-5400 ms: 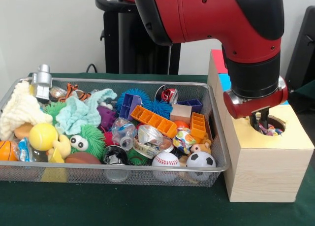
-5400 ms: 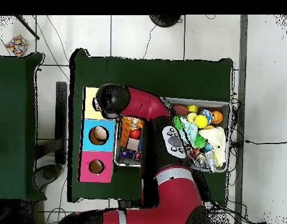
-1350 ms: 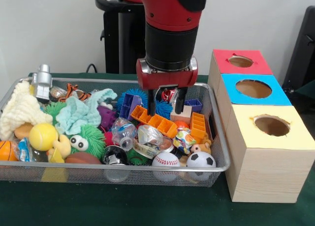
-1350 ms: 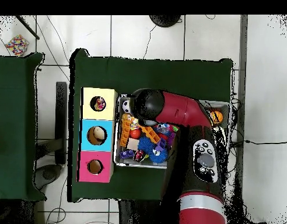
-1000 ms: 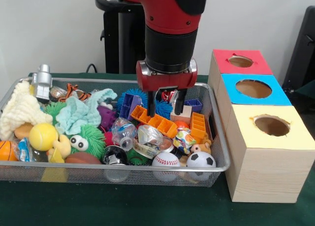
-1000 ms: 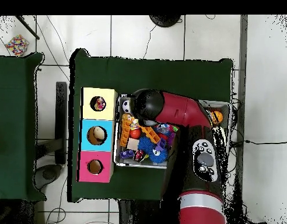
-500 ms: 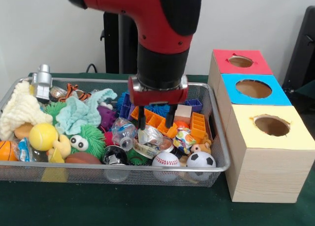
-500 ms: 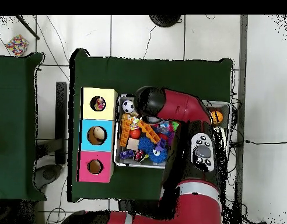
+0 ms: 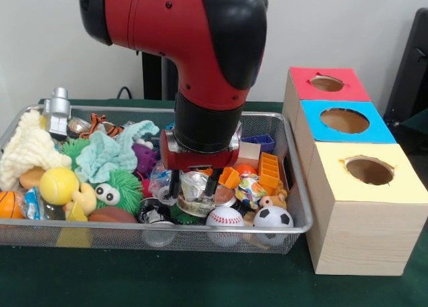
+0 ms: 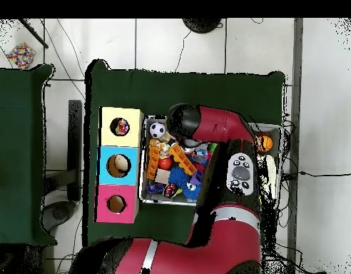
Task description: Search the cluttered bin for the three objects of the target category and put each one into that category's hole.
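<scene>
My gripper (image 9: 192, 184) is down in the wire bin (image 9: 154, 228), near its front rim. It stands open, one finger on each side of a crumpled silver foil packet (image 9: 194, 197). A second bright patterned packet (image 9: 250, 190) lies just to the right of it. The wooden box has a yellow hole (image 9: 369, 170), a blue hole (image 9: 346, 120) and a red hole (image 9: 327, 83). In the overhead view the arm (image 10: 184, 121) hides the gripper, and a colourful item shows inside the yellow hole (image 10: 121, 127).
Toys fill the bin: a baseball (image 9: 225, 217) and a soccer ball (image 9: 273, 217) at the front, orange bricks (image 9: 269, 168), a green fuzzy toy with eyes (image 9: 120, 190), a yellow ball (image 9: 58, 184) and a cream cloth (image 9: 27, 146) on the left.
The arm left the yellow hole, crossed over the bin and came down toward its front. The fingers now straddle the silver packet instead of hanging above the orange bricks.
</scene>
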Tool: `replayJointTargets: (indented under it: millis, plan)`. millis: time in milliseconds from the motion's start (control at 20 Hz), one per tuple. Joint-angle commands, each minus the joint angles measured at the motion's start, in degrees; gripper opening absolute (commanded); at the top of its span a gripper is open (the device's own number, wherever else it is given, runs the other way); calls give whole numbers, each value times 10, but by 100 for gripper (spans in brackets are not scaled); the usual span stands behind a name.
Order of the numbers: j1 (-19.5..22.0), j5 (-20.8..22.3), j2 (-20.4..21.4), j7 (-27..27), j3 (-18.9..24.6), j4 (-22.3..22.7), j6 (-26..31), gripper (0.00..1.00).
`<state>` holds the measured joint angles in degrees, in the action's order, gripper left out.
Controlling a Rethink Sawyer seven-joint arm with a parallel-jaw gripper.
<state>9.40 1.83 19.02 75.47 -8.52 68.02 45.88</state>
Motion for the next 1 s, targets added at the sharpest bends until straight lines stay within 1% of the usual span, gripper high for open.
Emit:
replayJointTargets:
  millis: [50,100,150,250,300,500,800,1000]
  plan:
    - [6,12,-7,71,12,1,44,100]
    - [11,0,-3,79,22,20,34,100]
    - [23,-19,6,80,45,51,23,100]
    - [48,-52,21,64,87,97,16,100]
    - [55,-59,27,53,99,107,25,100]
    - [73,-77,39,23,133,125,51,100]
    - [93,-93,62,8,167,157,62,100]
    - [108,-99,66,5,188,173,60,100]
